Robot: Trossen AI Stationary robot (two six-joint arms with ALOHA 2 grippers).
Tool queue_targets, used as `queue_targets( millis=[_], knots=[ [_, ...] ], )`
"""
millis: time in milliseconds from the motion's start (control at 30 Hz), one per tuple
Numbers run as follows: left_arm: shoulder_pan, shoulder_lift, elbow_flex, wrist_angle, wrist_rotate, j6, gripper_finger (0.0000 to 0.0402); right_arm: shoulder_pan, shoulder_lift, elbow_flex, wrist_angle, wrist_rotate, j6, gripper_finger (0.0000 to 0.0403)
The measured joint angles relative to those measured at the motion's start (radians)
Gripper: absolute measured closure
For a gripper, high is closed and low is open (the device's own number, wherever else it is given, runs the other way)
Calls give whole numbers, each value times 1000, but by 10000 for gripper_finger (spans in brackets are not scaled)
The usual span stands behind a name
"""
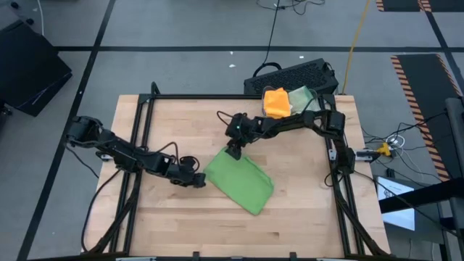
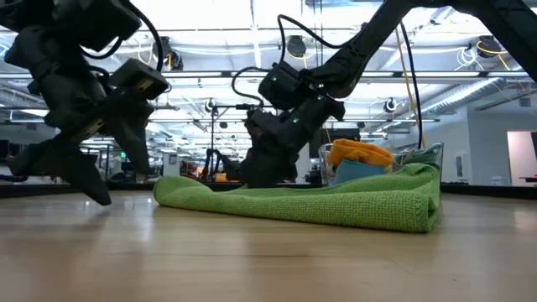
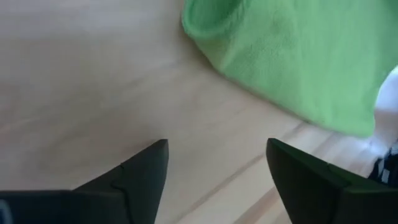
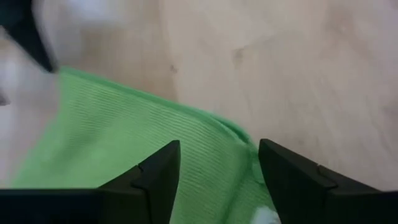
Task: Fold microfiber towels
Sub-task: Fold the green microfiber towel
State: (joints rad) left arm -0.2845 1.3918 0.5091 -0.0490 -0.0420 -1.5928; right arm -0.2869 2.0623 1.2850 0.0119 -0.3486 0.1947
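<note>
A lime green microfiber towel (image 1: 240,182) lies folded into a rough rectangle on the bare wooden table (image 1: 181,217), a little toward the near edge and set at a slant to the table's sides; in the low view it reads as a low, thick pad (image 2: 310,201) with rounded folded edges, flat on the boards. The left gripper (image 1: 196,179) sits just beside the towel's left corner, low over the wood, and its wrist view shows the two dark fingers (image 3: 140,171) standing apart with nothing between them but bare table, the towel's rolled edge (image 3: 273,56) a little ahead of them. The right gripper (image 1: 233,151) hangs over the towel's far corner, its arm reaching in from the right side of the table; its wrist view shows both fingers (image 4: 155,171) spread apart over the green ribbed cloth (image 4: 137,155), clamped on nothing, with a small white tag (image 4: 266,214) just showing near one finger. Farther back, at the table's far right corner, a clear container (image 1: 308,100) holds an orange towel (image 1: 276,102) and a sage green towel (image 1: 301,96) side by side. Beyond it, off the table, a black case (image 1: 290,75) rests on the floor.
</note>
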Motion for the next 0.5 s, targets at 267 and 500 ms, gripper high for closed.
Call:
queue_targets(
  millis=[267, 500],
  knots=[
    [-8, 0, 0, 13, 15, 1, 135, 37, 18, 2, -27, 134, 5, 272],
    [16, 0, 0, 36, -37, -52, 154, 38, 18, 2, -62, 150, -2, 392]
  ],
)
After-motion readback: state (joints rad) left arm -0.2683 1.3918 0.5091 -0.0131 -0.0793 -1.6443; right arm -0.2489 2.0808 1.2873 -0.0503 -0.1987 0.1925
